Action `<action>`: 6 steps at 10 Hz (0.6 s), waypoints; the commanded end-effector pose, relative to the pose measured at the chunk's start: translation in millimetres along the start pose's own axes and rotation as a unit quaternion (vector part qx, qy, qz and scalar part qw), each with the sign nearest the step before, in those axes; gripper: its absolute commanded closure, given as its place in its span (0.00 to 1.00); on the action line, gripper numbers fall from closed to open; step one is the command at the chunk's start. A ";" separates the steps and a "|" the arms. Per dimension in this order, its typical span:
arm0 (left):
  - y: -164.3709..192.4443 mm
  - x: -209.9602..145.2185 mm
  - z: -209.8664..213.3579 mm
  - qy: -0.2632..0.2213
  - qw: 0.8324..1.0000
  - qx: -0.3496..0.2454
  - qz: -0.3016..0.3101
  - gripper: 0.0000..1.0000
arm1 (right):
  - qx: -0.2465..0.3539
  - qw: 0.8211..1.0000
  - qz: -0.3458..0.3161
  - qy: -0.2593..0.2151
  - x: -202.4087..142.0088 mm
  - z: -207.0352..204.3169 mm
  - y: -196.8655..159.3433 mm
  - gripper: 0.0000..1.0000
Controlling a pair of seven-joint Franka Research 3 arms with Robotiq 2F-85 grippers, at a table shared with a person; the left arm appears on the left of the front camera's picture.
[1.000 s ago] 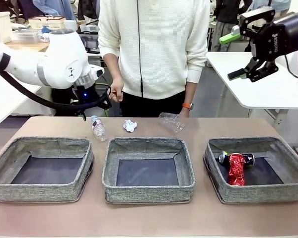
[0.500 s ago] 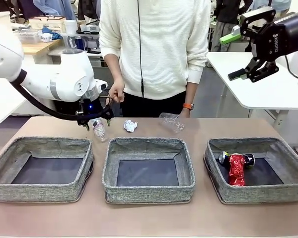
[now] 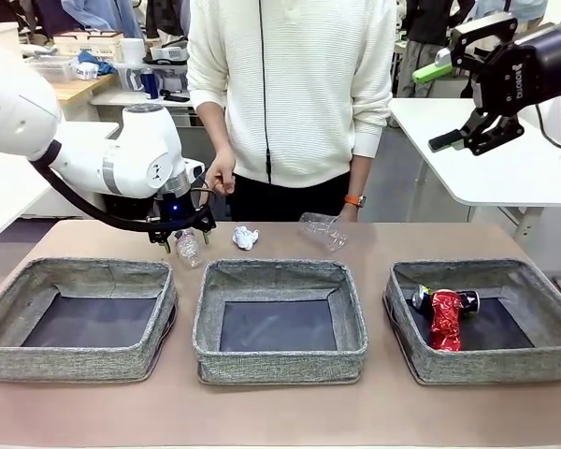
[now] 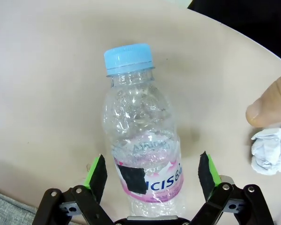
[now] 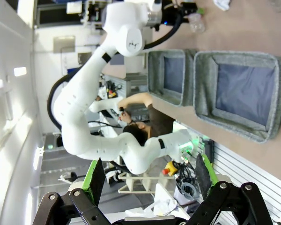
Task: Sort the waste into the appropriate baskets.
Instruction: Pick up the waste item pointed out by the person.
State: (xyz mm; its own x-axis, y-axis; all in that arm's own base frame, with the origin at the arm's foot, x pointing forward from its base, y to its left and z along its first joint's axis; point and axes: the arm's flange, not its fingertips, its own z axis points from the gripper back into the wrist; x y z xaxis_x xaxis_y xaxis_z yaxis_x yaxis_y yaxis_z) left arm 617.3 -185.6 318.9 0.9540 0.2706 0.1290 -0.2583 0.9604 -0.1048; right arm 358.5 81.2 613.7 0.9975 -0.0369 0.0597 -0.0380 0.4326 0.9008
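Front: left gripper (image 3: 184, 238) open, low over the bottle (image 3: 188, 249), which lies on the desk (image 3: 374, 234) behind the left basket (image 3: 75, 363). Right gripper (image 3: 439, 103) is up high and open, clear of the work. Left wrist: pads (image 4: 97, 171) straddle the bottle's label without touching, looks lined up for a grasp. Right wrist: jaws spread, empty.

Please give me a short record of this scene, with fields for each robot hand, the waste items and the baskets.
left hand: open, straddling bottle without touching
right hand: open, raised high, holding nothing
bottle: lying on table, cap pointing away from left hand
crumpled paper: on table beside a person's fingertip
cup: lying on table, beyond middle basket
right basket: holds crushed cans
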 end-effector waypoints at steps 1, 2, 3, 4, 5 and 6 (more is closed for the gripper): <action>-2.9 3.2 2.9 -0.008 1.000 0.021 0.017 0.00 | 0.014 1.000 0.005 -0.001 -0.1 -0.6 1.6 0.00; -2.5 3.1 2.9 -0.002 1.000 0.023 0.010 0.58 | 0.014 1.000 0.005 -0.001 -0.1 -0.6 1.6 0.00; -2.0 3.3 3.2 -0.001 1.000 0.021 0.011 0.58 | 0.014 1.000 0.005 -0.001 -0.1 -0.6 1.6 0.00; -2.0 3.3 3.7 -0.003 1.000 0.020 0.011 1.00 | 0.014 1.000 0.005 -0.001 -0.1 -0.6 1.6 0.00; -1.2 3.2 4.7 -0.006 1.000 0.018 0.011 0.63 | 0.014 1.000 0.005 -0.001 -0.1 -0.6 1.6 0.00; -0.6 3.1 5.9 -0.009 1.000 0.019 0.016 1.00 | 0.014 1.000 0.005 -0.001 -0.1 -0.6 1.6 0.00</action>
State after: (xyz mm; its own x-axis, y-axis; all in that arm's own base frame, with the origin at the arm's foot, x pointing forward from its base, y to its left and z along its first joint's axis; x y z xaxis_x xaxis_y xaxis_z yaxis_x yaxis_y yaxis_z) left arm 618.5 -184.0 321.0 0.9517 0.2802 0.1255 -0.2692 0.9581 -0.0982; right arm 358.5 81.2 613.7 0.9975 -0.0369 0.0598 -0.0380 0.4326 0.9008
